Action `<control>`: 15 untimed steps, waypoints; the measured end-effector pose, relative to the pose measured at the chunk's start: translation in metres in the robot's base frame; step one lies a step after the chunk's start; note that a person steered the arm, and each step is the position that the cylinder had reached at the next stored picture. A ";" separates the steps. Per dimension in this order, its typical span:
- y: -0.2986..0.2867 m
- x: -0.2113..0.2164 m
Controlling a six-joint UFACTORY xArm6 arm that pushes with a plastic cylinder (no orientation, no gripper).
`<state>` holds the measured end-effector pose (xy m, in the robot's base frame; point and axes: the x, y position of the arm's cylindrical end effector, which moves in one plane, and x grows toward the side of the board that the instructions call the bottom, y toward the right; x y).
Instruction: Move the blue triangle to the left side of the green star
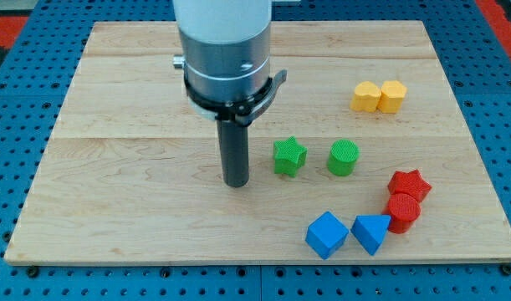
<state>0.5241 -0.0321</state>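
The blue triangle [372, 232] lies near the view's bottom, right of centre, between a blue cube [326, 235] on its left and a red cylinder [403, 211] on its right. The green star [289, 156] sits near the board's middle. My tip [236, 182] rests on the board just left of the green star, a small gap apart. The blue triangle is below and to the right of the star, well away from my tip.
A green cylinder [343, 158] stands right of the green star. A red star [409, 184] sits above the red cylinder. Two yellow blocks [379, 97] lie side by side at the upper right. The wooden board [113, 209] ends in a blue pegboard surround.
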 end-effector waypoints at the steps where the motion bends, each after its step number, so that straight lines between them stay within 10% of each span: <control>1: -0.007 0.051; 7: 0.224 0.094; 15: 0.253 0.083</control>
<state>0.6074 0.2213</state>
